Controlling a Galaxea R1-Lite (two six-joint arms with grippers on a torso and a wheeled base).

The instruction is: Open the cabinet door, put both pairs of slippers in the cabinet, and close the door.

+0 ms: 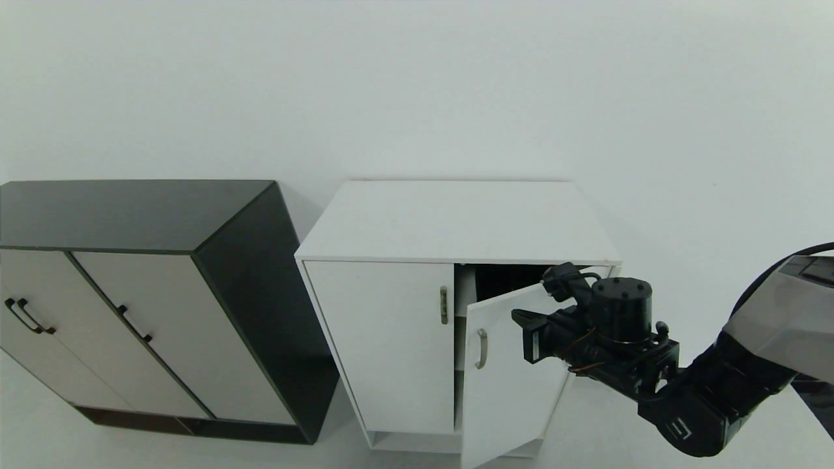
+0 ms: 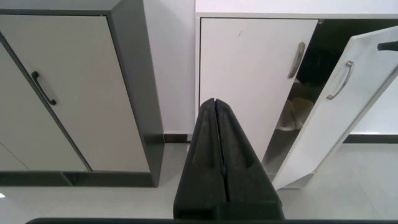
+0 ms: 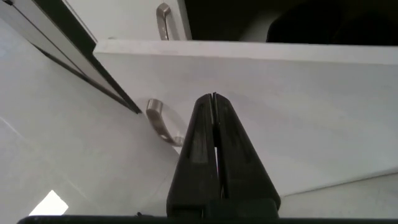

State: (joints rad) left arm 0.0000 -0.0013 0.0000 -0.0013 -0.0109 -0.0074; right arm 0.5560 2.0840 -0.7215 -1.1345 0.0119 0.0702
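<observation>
Right gripper (image 3: 214, 102): both fingers are pressed together along their full length, with nothing between them. In the head view it sits in front of the white cabinet (image 1: 456, 221), level with the upper half of the right door (image 1: 515, 404). Its tips point toward that door's outer face. The right door handle (image 1: 481, 348) lies just beside the tips, on the side nearer the left door. The pictures do not show whether the tips touch the panel.

Left gripper (image 2: 216, 109): the fingers are likewise closed together and hold nothing. It sits low, well apart from both cabinets, and points toward the left door (image 1: 378, 345) of the white cabinet.

Door state:
- The right door stands partly open. It is hinged at the cabinet's right side, and its free edge, which carries the handle, stands out from the front.
- The left door is shut flush. The left door handle (image 1: 444, 305) is upright near its inner edge.

Interior: the opening shows a dark space. In the left wrist view a pale tan shape (image 2: 292, 115) lies inside, low in the gap. It cannot be identified.

Surroundings: a dark cabinet (image 1: 130, 215) with three light doors, all shut, stands beside the white cabinet on the robot's left.
</observation>
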